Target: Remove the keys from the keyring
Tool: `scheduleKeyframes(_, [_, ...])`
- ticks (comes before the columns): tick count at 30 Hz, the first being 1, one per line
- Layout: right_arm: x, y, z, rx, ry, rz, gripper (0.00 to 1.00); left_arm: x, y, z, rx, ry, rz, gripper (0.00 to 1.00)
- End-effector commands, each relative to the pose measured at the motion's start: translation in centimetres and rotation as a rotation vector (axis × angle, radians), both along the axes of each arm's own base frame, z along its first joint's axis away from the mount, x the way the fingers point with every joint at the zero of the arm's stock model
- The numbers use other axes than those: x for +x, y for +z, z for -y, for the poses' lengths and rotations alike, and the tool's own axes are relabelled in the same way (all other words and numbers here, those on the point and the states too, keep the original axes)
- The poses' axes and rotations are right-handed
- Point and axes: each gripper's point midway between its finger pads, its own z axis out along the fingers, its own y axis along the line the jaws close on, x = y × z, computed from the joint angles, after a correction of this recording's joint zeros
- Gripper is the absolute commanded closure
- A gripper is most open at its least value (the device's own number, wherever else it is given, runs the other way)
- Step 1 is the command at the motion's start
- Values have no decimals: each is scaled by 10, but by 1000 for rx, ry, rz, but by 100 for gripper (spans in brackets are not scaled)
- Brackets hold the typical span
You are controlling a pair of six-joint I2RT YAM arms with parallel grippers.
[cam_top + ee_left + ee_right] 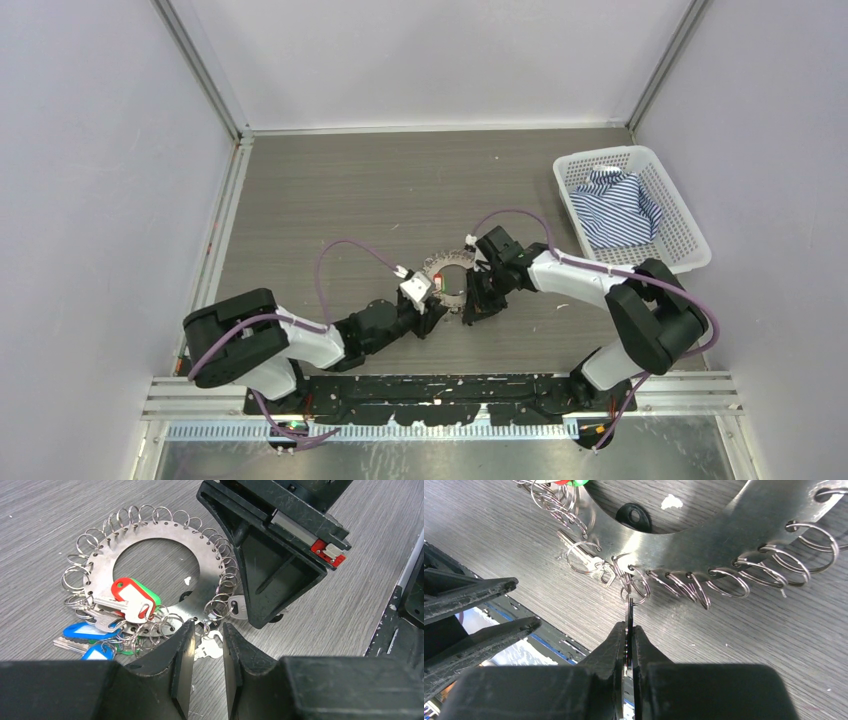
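Note:
The keyring (pixel 200 555) is a flat silver disc with small split rings all round its rim, lying on the table (pixel 445 262). Keys with red (pixel 131 596), green and blue (pixel 82 631) heads bunch at its near-left edge. My left gripper (pixel 209 630) is closing at the ring's near rim, with a small silver key (pixel 211 649) lying flat between its fingertips. My right gripper (pixel 630 627) is shut on a thin key (pixel 629 615), seen edge-on. That key hangs from a split ring (pixel 635 591) on the keyring's rim (pixel 704 540). The two grippers sit close together (pixel 468 298).
A white basket (pixel 690 240) holding a blue striped cloth (pixel 620 208) stands at the back right. White walls enclose the wood-grain table on three sides. A metal rail (pixel 440 395) runs along the near edge by the arm bases.

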Motion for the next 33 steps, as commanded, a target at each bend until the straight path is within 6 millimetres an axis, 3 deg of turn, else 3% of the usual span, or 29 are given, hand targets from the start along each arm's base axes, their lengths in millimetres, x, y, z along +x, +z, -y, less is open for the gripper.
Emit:
scheduleKeyframes(1, [11, 17, -5, 43, 3, 68, 99, 5, 26, 9, -80, 36, 24, 72])
scheduleKeyframes(12, [22, 37, -15, 82, 56, 111, 99, 5, 28, 12, -118, 81, 22, 77])
scheduleKeyframes(21, [21, 43, -26, 117, 144, 67, 99, 4, 24, -7, -131, 128, 34, 77])
scheduleKeyframes(33, [24, 30, -32, 88, 119, 7, 99, 0, 19, -18, -128, 142, 28, 77])
